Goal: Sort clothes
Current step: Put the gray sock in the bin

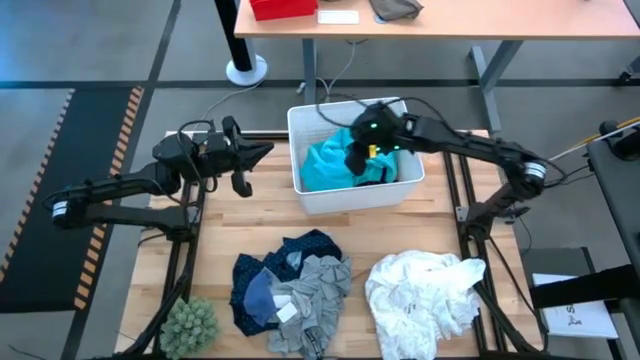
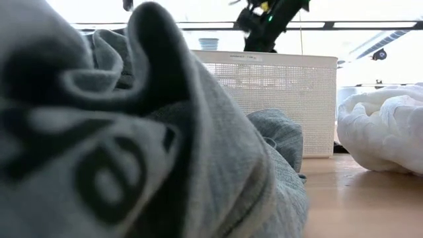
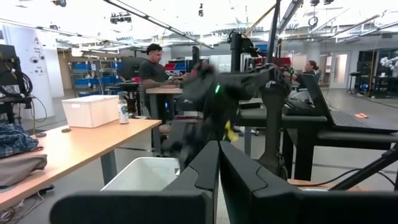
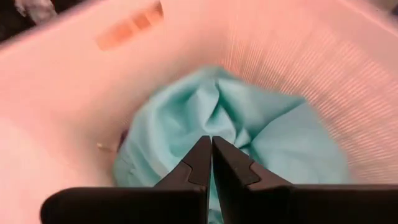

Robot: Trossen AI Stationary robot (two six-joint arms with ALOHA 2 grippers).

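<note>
Teal garment (image 1: pixel 325 165) lies heaped in the white bin (image 1: pixel 310 195) at twelve o'clock on the bench (image 1: pixel 215 275), and the right gripper (image 4: pixel 211 152) hangs over it inside the bin, fingers pressed together and holding nothing. Left gripper (image 3: pixel 217 163) hovers at ten o'clock beside the bin, pinched to a slit and empty too. Down at six o'clock the navy patterned piece (image 1: pixel 270 272) and the grey one (image 1: pixel 318 290) lie tangled together, touching, with the large white garment (image 1: pixel 425 290) at five o'clock and the green spiky plant (image 1: pixel 190 325) at seven.
</note>
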